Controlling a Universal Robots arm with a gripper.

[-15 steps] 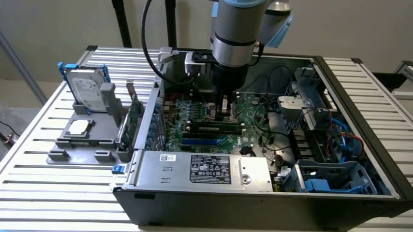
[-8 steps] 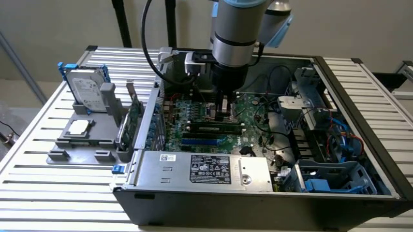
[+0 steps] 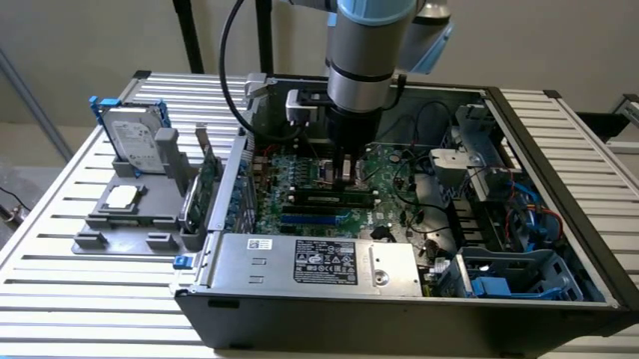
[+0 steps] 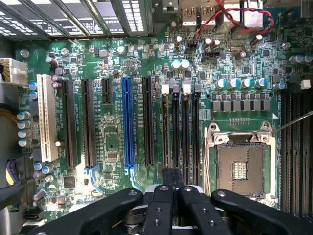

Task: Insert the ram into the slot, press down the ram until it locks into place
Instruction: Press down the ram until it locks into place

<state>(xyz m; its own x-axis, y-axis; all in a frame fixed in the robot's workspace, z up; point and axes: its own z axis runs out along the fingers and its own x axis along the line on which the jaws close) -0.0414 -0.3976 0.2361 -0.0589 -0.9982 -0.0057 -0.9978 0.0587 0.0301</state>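
the ram sits in the slot, under the gripper.

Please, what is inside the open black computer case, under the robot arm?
Inside the black metal computer case lies the large green motherboard, with parallel black memory slots and a square metal CPU socket. The black gripper covers the slots' near ends.

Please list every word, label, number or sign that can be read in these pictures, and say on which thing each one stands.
None can be read with certainty.
White label on the power supply: a dark block with print and marks, too small to read.
Small white sticker on the same unit: print blurred.
Hard drive label at the exterior view's left: blurred.
Motherboard white lettering beside the slots and chips, in the wrist view: too small to read.
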